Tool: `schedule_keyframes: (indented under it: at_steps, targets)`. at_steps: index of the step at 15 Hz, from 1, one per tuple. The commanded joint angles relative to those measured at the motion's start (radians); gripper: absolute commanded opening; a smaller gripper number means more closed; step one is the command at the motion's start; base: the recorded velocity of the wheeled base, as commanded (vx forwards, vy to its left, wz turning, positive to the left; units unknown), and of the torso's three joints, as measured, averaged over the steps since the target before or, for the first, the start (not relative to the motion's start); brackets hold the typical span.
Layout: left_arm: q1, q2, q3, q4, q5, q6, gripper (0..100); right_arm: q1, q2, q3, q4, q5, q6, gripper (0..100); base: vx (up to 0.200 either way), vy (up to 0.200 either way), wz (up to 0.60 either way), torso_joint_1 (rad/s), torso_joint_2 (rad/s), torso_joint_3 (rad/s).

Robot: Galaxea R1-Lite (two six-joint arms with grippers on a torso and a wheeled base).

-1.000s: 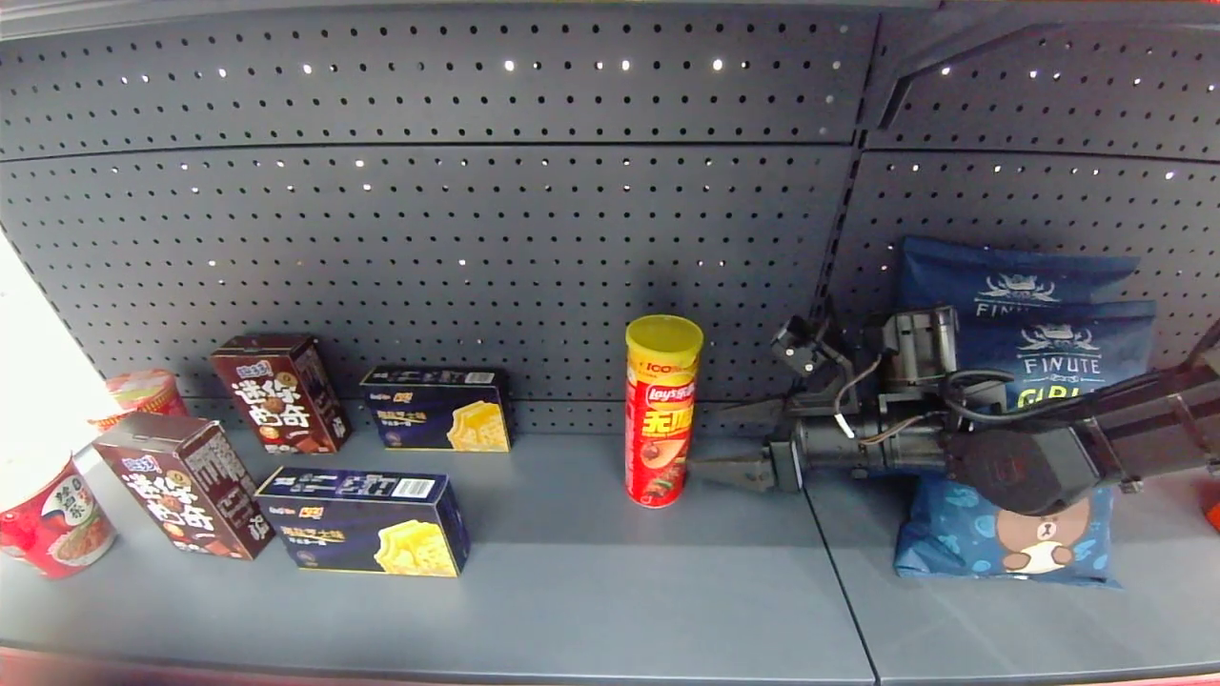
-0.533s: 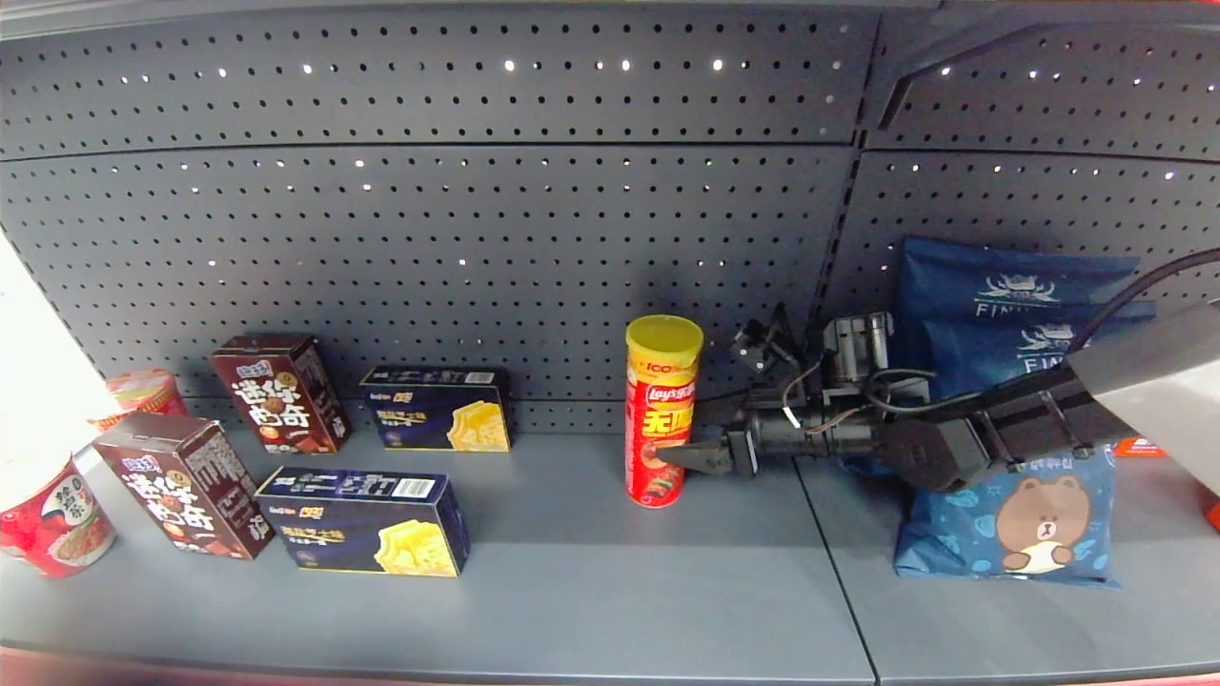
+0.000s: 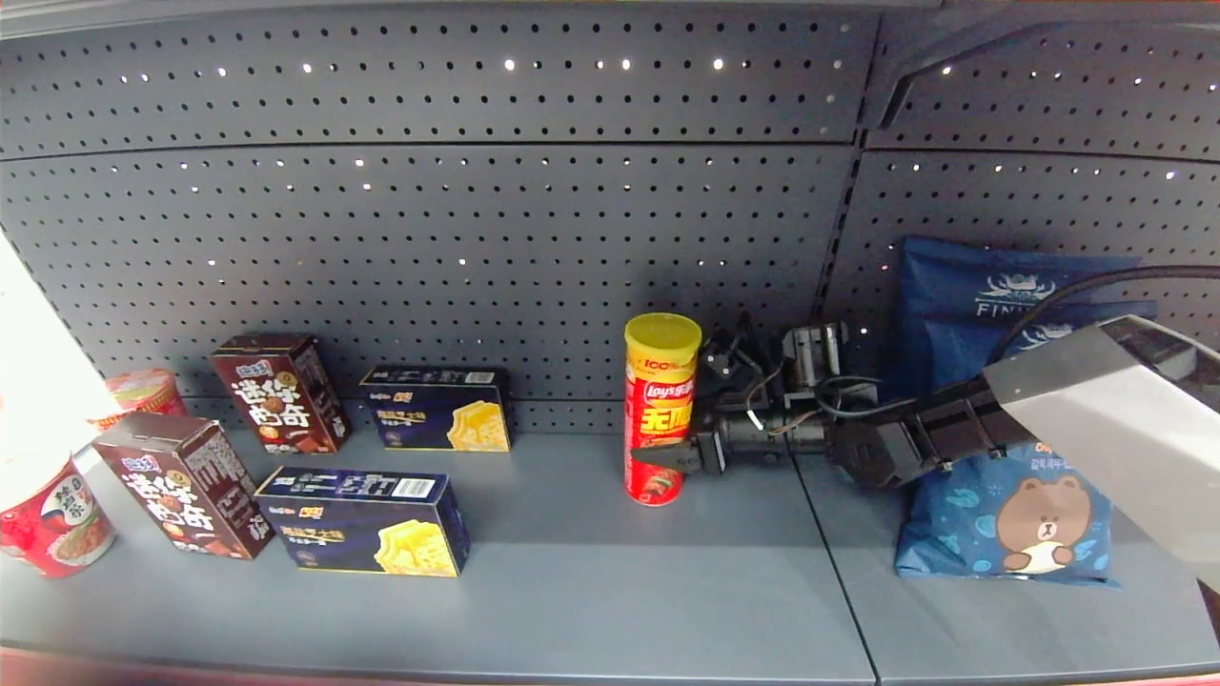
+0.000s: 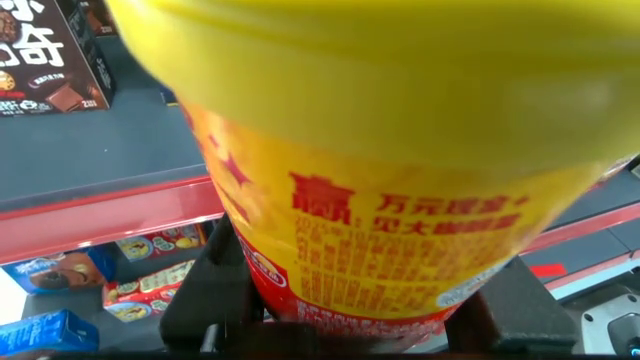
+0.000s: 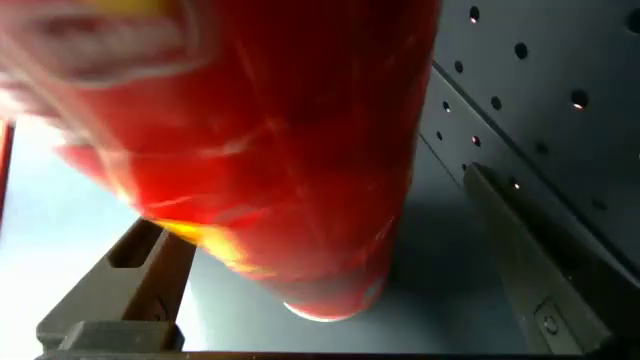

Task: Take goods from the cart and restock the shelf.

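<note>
A tall red chips can with a yellow lid stands upright on the grey shelf, close to the pegboard back wall. My right gripper comes in level from the right and is open, with one finger in front of the can's lower half and the other behind it. The right wrist view has the can between the two fingers, with gaps on both sides. In the left wrist view, my left gripper is shut on another red chips can with a yellow lid.
Brown cookie boxes and dark blue boxes stand left of the can, with red noodle cups at the far left. Blue snack bags and a bear-print bag sit to the right. Bare shelf lies in front.
My right arm has moved left along the shelf; its fingers, which were clear of the can to the right, now stand on either side of it. The can has barely shifted.
</note>
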Motion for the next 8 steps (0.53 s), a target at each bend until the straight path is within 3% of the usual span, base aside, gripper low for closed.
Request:
schedule_keyframes:
  at_steps: [1, 8]
  targets:
    - [0.000, 0.002, 0.000, 0.001, 0.000, 0.000, 0, -0.001, 0.010, -0.010, -0.001, 0.001, 0.000, 0, 0.000, 0.000, 0.00, 0.000, 0.00, 0.000]
    - [0.000, 0.002, 0.000, -0.001, -0.003, -0.028, 0, 0.025, -0.173, 0.136, 0.005, -0.085, 0.009, 0, 0.000, 0.000, 0.00, 0.000, 0.00, 0.000]
